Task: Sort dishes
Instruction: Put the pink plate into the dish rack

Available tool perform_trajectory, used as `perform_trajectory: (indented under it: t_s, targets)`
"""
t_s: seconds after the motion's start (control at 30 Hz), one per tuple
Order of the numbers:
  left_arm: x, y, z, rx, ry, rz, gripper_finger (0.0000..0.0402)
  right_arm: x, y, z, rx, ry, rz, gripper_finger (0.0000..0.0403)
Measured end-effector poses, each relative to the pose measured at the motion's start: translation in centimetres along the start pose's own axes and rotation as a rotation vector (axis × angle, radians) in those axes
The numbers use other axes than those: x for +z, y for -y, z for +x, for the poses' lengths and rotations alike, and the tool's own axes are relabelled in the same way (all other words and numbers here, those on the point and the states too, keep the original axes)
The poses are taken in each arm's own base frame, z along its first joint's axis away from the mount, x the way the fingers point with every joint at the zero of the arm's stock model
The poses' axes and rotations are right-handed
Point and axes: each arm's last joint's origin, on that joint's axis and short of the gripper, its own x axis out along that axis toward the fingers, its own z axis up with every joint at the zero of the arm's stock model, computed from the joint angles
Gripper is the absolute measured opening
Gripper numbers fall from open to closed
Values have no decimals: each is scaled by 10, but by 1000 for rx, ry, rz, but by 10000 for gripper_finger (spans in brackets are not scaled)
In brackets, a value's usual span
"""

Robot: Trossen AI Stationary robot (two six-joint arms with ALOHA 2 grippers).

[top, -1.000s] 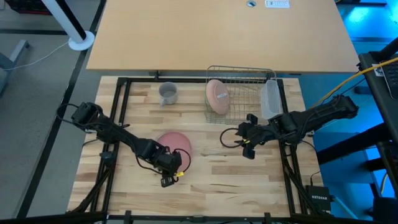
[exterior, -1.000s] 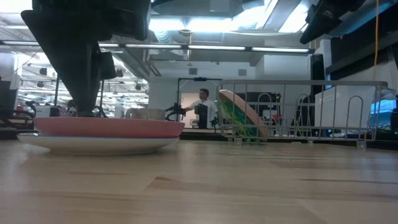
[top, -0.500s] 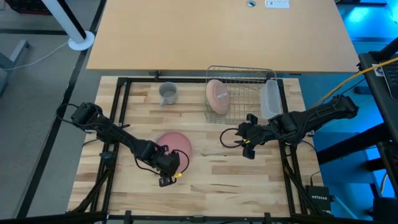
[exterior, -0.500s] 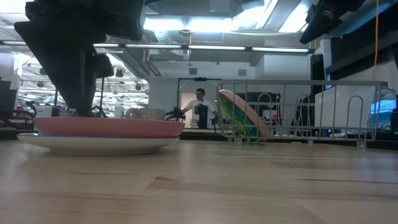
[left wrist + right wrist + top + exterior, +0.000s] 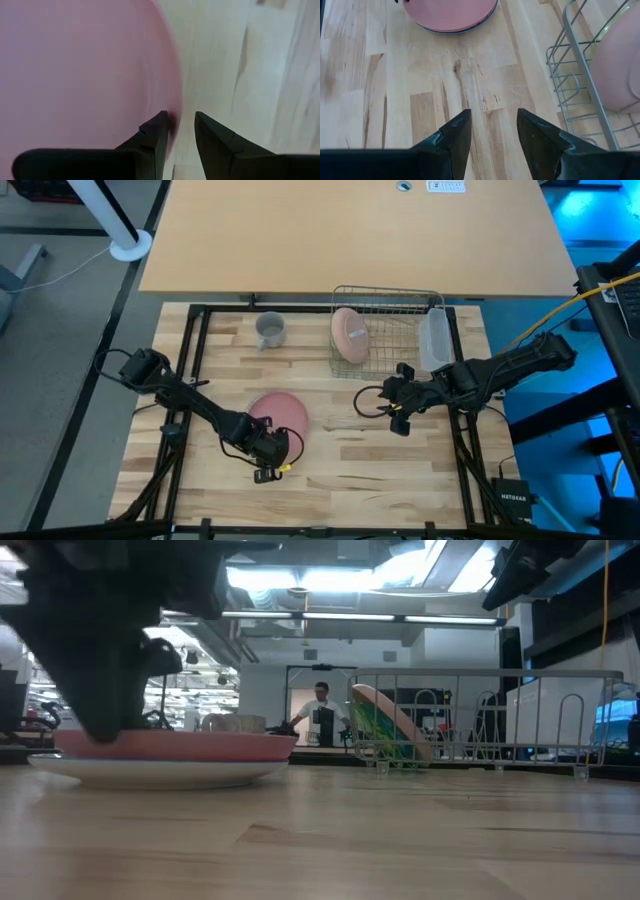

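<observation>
Left gripper (image 5: 179,131) at the pink plate (image 5: 279,409)
Its fingers are apart around the plate's edge; the right gripper (image 5: 492,131) waits open near the rack (image 5: 388,330).

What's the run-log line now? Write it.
left gripper: open, at pink plate's rim | right gripper: open, above table near dish rack | pink plate: on white plate | green plate: leaning in rack | grey cup: on table

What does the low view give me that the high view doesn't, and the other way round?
Only the low view shows that the pink plate sits stacked on a white plate, and a person in the room behind. Only the high view shows from above the grey cup, the plastic tub and both grippers: left gripper at the pink plate's near edge, right gripper waiting by the dish rack. Both show a plate leaning in that rack.
</observation>
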Motion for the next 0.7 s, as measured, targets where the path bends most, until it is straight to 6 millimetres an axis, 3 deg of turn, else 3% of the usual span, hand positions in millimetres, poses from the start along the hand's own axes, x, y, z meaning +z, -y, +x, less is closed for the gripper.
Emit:
perform_trajectory:
  t_s: [0.23,0.53,0.7]
  targets:
    - [0,-2,11,76,13,0,88,0,0,0,0,0,0,163]
    - [1,-4,12,134,51,-5,85,1,0,0,3,10,3,163]
    - [1,-3,12,129,51,-6,41,3,-1,0,14,35,4,163]
